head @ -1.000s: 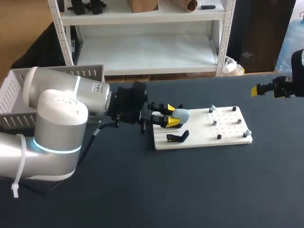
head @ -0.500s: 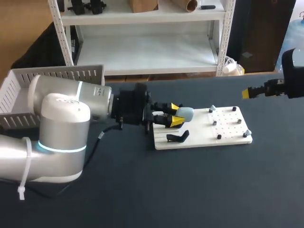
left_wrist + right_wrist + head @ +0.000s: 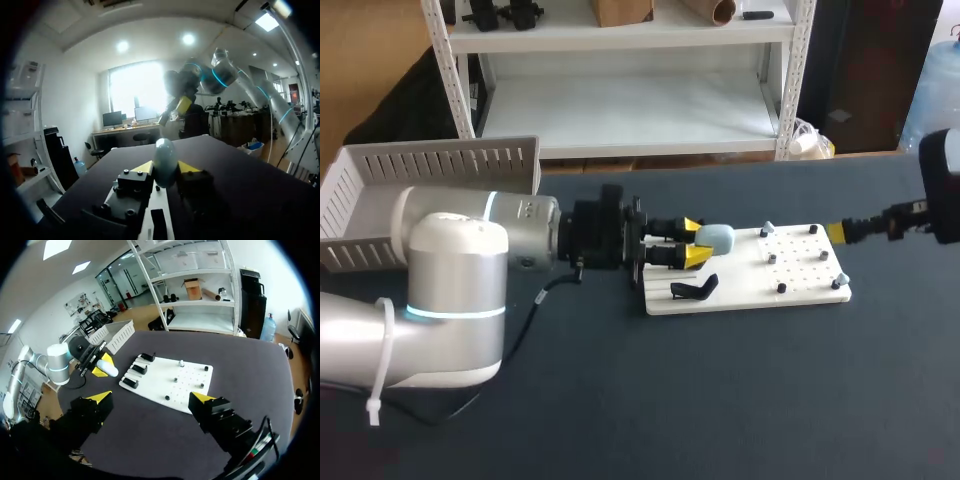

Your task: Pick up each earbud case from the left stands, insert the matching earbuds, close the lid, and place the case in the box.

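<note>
The left fingers (image 3: 143,167) are clamped on a pale blue earbud case (image 3: 164,159) from both sides. Their yellow tips cover part of its lower half, and whether its lid is open or closed cannot be made out. The case is held near the left end of a white board (image 3: 800,275) on the dark tabletop (image 3: 720,400), close to the black stands (image 3: 138,369). Small pieces dot the board's right half, too small to identify. The right fingers (image 3: 202,398) are spread wide with nothing between them, off to the board's right; from overhead only one yellow tip shows. A white slatted box (image 3: 430,165) sits behind the left arm, partly hidden by it.
</note>
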